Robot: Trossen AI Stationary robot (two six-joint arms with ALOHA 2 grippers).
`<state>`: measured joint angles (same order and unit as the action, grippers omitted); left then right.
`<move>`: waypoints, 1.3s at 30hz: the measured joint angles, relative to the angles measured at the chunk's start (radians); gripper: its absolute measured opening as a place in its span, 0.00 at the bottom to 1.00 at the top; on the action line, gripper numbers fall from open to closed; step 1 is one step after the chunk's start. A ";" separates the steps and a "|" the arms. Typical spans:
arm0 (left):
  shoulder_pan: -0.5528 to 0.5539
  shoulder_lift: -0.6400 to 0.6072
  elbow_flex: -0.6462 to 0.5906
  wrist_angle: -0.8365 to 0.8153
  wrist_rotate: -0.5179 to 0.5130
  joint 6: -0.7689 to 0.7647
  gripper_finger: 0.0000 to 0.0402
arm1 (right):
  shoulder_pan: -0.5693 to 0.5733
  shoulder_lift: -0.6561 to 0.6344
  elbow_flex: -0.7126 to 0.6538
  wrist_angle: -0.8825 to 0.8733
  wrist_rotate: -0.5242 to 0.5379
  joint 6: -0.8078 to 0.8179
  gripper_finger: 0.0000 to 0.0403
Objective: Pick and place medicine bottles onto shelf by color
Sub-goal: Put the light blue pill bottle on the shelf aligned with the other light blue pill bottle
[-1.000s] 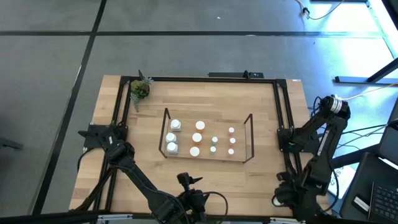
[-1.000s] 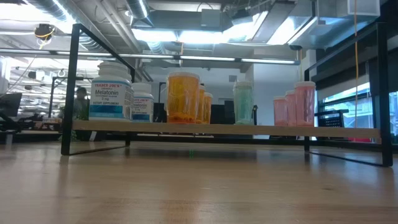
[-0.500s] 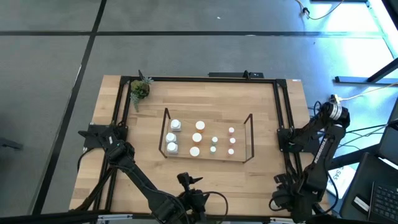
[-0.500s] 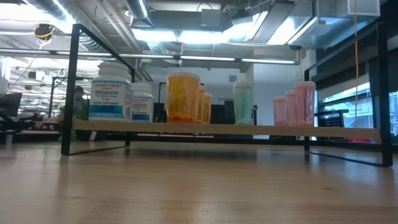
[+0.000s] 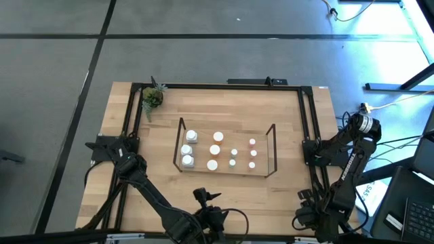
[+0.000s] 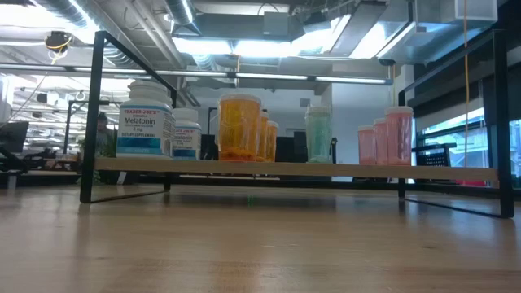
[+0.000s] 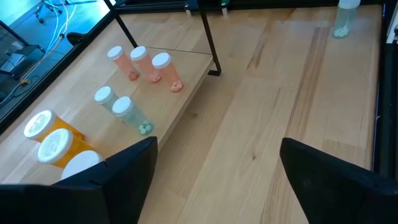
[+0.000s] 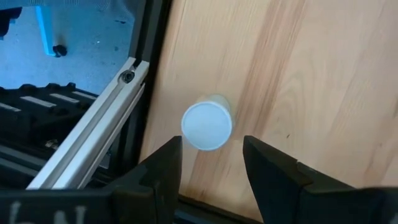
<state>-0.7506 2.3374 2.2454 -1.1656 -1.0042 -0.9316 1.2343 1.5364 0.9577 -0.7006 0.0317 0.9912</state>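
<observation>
my right jaws hang released over a bottle [image 8: 206,124] at the counter's 4 o'clock edge; next: lower, clench, carry it to the shelf [image 5: 264,150].

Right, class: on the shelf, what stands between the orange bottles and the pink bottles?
The teal bottles stand there on the shelf, as the low view shows.

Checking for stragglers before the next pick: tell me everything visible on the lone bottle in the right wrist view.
The lone bottle is small and round, with a flat white cap facing the camera and only a sliver of pale body showing behind it; its colour can't be judged from this view. It stands upright on the light wood table, close to the black frame rail at the table edge. The right tool is above it, open, fingers either side of the bottle and not touching it.
</observation>
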 joint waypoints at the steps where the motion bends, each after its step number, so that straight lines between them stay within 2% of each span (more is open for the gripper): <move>1: 0.000 0.000 0.000 0.000 0.000 0.000 0.83 | 0.000 0.000 0.000 0.000 0.008 0.001 0.43; 12: 0.000 0.000 0.000 0.000 0.000 -0.001 0.83 | 0.000 0.005 0.000 0.023 0.047 0.006 0.43; 24: 0.000 0.000 0.000 0.000 0.000 -0.001 0.82 | 0.000 0.090 0.000 0.055 0.055 0.000 0.43; 33: 0.000 0.000 0.000 0.000 0.000 -0.001 0.82 | 0.000 0.094 0.000 0.059 0.117 0.001 0.43; 39: 0.000 0.000 0.000 0.000 0.000 -0.001 0.83 | 0.000 0.094 0.000 0.055 0.116 0.034 0.39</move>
<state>-0.7502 2.3371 2.2452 -1.1652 -1.0039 -0.9325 1.2338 1.6306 0.9577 -0.6460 0.1482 1.0252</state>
